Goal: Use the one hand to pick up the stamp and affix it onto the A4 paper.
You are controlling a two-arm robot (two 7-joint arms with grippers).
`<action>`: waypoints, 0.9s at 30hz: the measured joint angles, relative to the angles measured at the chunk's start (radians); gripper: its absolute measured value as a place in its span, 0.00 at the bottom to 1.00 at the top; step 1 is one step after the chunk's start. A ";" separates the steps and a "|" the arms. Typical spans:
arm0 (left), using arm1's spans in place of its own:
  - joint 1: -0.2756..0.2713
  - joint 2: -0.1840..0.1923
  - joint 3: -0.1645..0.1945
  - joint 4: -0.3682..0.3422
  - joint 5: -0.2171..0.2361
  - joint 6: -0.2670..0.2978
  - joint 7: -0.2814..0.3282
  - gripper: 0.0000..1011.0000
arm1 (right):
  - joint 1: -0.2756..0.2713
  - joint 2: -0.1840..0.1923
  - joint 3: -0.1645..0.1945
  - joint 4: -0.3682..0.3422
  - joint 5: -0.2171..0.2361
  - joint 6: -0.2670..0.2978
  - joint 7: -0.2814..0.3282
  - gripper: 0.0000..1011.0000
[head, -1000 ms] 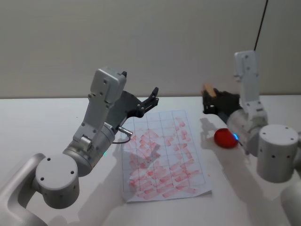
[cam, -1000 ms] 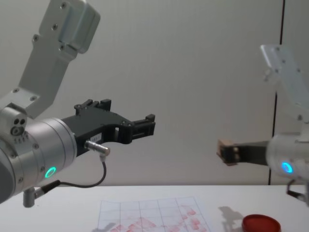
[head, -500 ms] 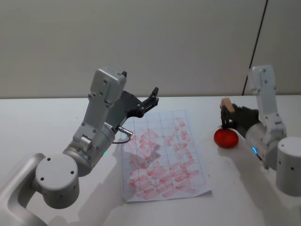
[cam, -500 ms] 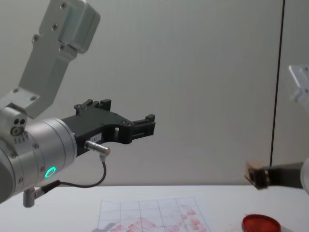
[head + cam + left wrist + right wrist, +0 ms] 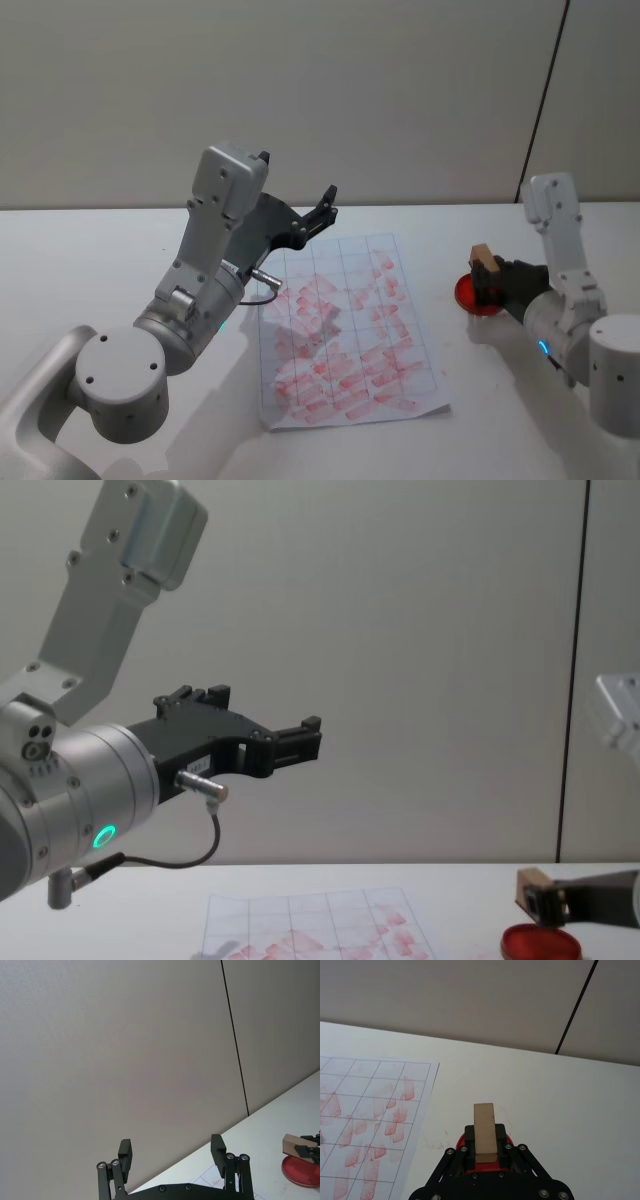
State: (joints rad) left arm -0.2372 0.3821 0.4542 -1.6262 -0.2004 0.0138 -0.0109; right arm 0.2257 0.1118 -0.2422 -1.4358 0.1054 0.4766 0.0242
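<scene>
The stamp (image 5: 484, 256), a small tan wooden block, is pinched upright between the jaws of the right gripper (image 5: 488, 283), directly above the round red ink pad (image 5: 466, 294); in the chest view its lower end sits just over the pad's rim, and whether the two touch cannot be told. The pad lies on the white tabletop (image 5: 80, 260) toward its right edge, just beside the right edge of the A4 paper (image 5: 345, 330). That sheet, printed with a grid and covered in red-pink stamp marks, lies flat near the middle of the tabletop. The right arm shows a blue light by its wrist. The left gripper (image 5: 327, 205) hangs raised above the paper's far left corner, its jaws spread and holding nothing, a green ring glowing on its arm.
</scene>
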 joint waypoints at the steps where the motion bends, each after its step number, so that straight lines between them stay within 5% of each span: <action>1: 0.000 0.000 0.000 0.000 0.000 0.000 0.000 0.99 | 0.000 -0.001 0.000 0.006 -0.002 0.000 0.001 0.22; 9: 0.000 0.000 0.000 0.000 0.000 0.000 0.000 0.99 | 0.005 -0.005 -0.001 0.038 -0.008 0.001 0.007 0.24; 27: 0.000 0.000 0.000 0.000 0.000 0.000 0.000 0.99 | -0.002 -0.002 0.004 0.031 -0.016 -0.081 0.015 0.83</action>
State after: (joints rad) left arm -0.2371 0.3821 0.4542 -1.6262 -0.2004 0.0138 -0.0109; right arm 0.2238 0.1095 -0.2378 -1.4046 0.0893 0.3958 0.0393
